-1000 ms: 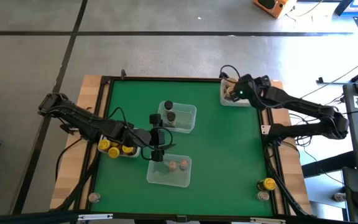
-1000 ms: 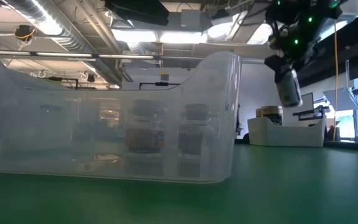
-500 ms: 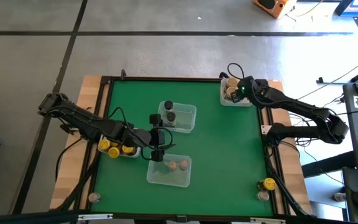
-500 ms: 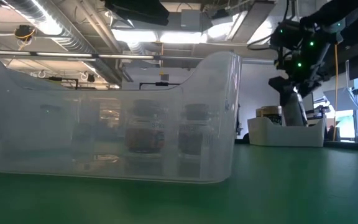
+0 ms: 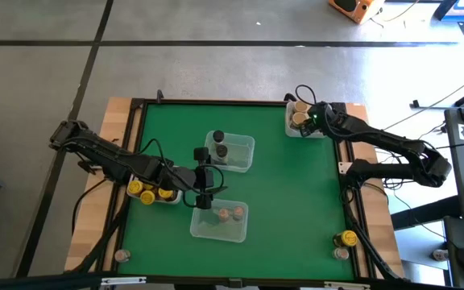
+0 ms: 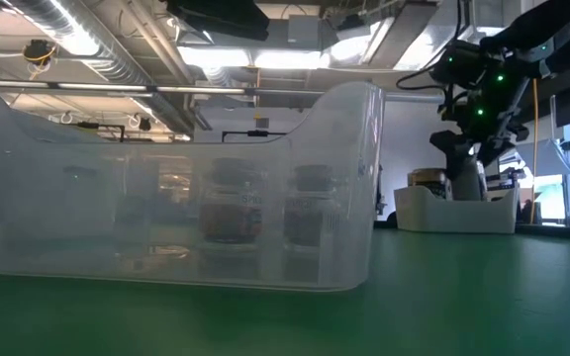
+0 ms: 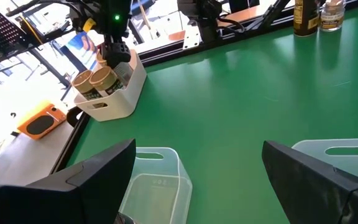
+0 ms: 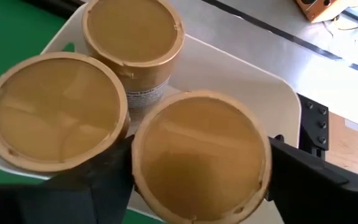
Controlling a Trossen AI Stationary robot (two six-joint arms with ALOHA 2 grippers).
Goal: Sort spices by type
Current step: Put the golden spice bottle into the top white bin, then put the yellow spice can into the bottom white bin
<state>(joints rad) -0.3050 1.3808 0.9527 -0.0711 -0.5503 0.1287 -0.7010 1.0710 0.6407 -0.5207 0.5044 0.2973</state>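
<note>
My right gripper stands over the white tray at the far right corner of the table, its two dark fingers straddling a tan-lidded spice jar seen from directly above. The fingers flank the lid closely on both sides; they have just parted from it, so I record the jar as released. Two more tan-lidded jars stand upright in the same tray, touching or nearly touching the one between my fingers. The relation that governs my next move: my right gripper reaches the jar at a slant, so any lift or withdrawal should run back along that slant; I judge a sideways drift would knock the neighbouring jars. My left gripper hangs with jaws wide apart and nothing in them, well away near the middle of the table, between the two clear tubs; the yellow-lidded jars sit in a tray at the left edge. One yellow-lidded jar stands near the near right corner, unsorted, and my right arm is the nearer to it.
</note>
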